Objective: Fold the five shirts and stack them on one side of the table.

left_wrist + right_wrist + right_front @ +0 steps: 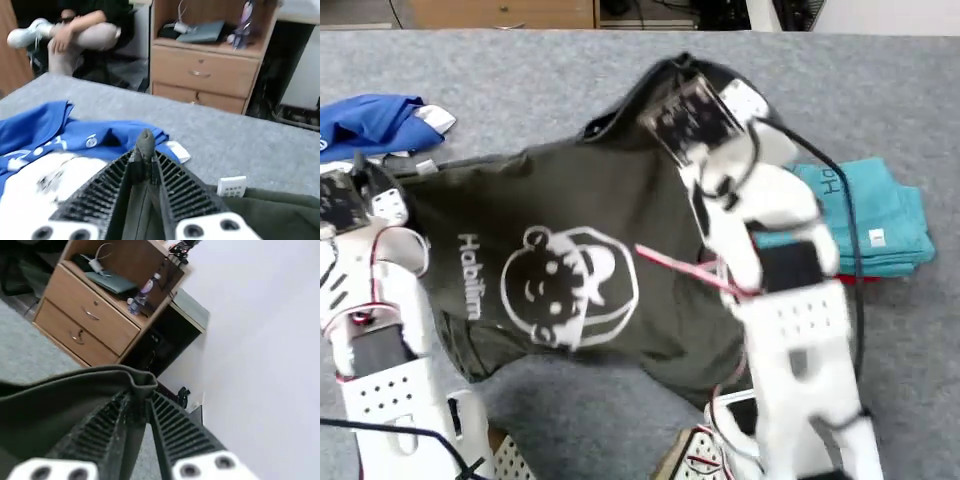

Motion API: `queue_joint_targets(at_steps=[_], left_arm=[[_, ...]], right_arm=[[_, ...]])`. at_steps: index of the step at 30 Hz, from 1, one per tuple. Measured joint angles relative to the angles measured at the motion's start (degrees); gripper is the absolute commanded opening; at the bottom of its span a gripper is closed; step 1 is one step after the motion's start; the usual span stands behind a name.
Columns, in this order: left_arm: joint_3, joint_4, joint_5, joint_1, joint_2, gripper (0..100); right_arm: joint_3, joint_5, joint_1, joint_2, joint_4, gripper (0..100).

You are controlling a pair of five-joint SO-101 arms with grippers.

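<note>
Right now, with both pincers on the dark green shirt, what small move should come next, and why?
Probably carry both pinched edges away from the print to stretch the shirt out flat: the left pincer and right pincer are each shut on the green shirt, which lies open, print up, unfolded, beside the folded teal shirt.

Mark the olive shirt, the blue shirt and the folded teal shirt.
olive shirt [560, 195], high view, plain fabric next to the face print.
blue shirt [370, 120], high view, its crumpled middle.
folded teal shirt [890, 215], high view, its top layer.
</note>
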Motion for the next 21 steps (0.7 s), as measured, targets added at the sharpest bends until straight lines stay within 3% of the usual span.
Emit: queue_joint_targets(at_steps=[4, 7, 13, 21], left_arm=[[6.1, -12.6, -0.1, 1.7, 0.0, 2], [6.3, -16.6, 0.0, 1.9, 1.2, 2], [1.3, -17.7, 0.0, 1.9, 12.6, 2], [-16.2, -17.7, 0.3, 2.0, 36.3, 2]], right_arm=[[-3.3, -3.5, 1.6, 10.8, -7.2, 0.5], [-10.7, -6.5, 2.7, 19.6, -7.1, 0.5], [-29.9, -10.0, 3.1, 37.3, -0.4, 0.5], [-51.3, -10.1, 3.1, 57.2, 4.2, 0.4]])
